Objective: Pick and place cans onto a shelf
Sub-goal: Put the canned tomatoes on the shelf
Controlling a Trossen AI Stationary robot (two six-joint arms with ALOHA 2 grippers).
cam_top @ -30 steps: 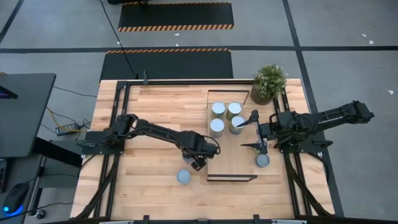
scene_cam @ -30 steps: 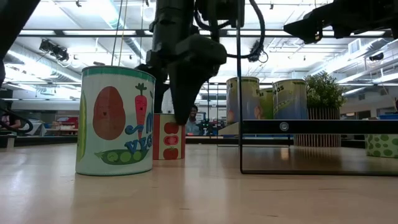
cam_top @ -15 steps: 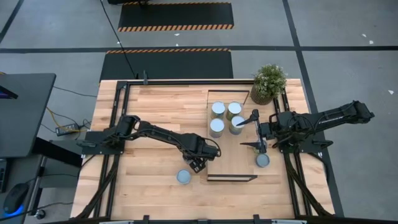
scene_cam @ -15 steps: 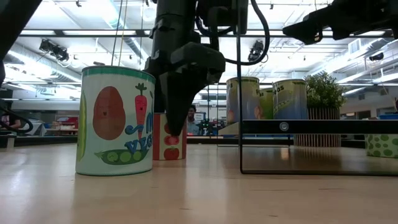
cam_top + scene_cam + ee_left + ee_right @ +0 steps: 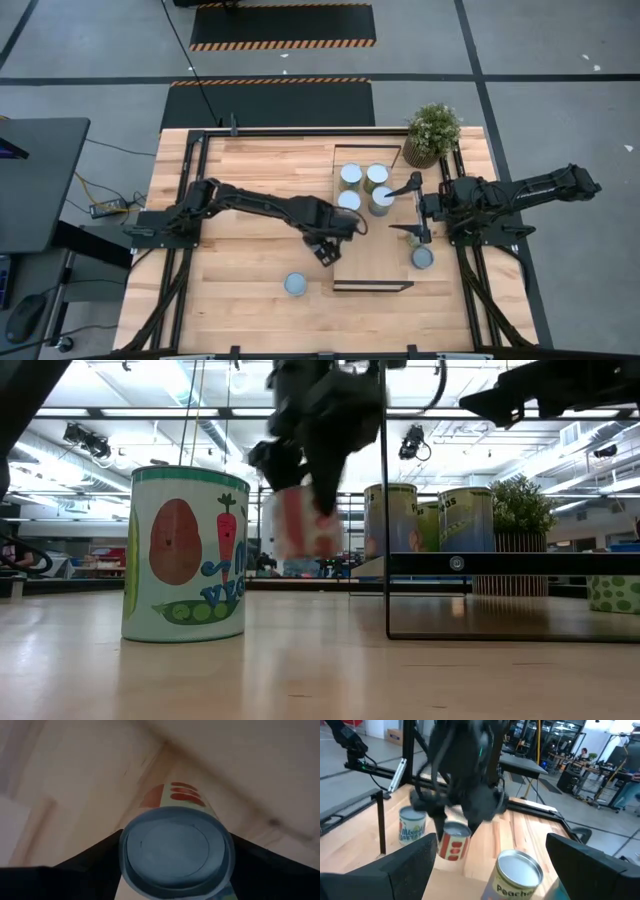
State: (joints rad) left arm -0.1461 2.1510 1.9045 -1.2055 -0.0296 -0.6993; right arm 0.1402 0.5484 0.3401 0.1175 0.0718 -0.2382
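Note:
My left gripper (image 5: 326, 247) is shut on a small can with red tomato pictures (image 5: 299, 520), held above the table by the shelf's left edge; its pale blue top (image 5: 172, 849) fills the left wrist view. The shelf (image 5: 375, 255) carries several cans (image 5: 350, 176). A vegetable-label can (image 5: 295, 285) stands on the table near the front. Another can (image 5: 423, 258) stands right of the shelf. My right gripper (image 5: 412, 208) is open and empty above the shelf's right side, over a peach-label can (image 5: 517, 870). My left gripper pinches the tomato can between its two fingers (image 5: 95, 862), one on each side of the can's wall just below the top rim (image 5: 123, 866). The fingers come from above, pointing down. The can hangs roughly upright, lifted clear of the table (image 5: 299, 550).
A potted green plant (image 5: 432, 135) stands at the shelf's far right corner. The shelf's thin black frame post (image 5: 385, 500) rises close to the held can. Bare tabletop lies left of the shelf (image 5: 250, 170).
My left gripper has come down over the tomato can, taken hold of it and raised it clear of the table, moving a little toward the far edge and the shelf.

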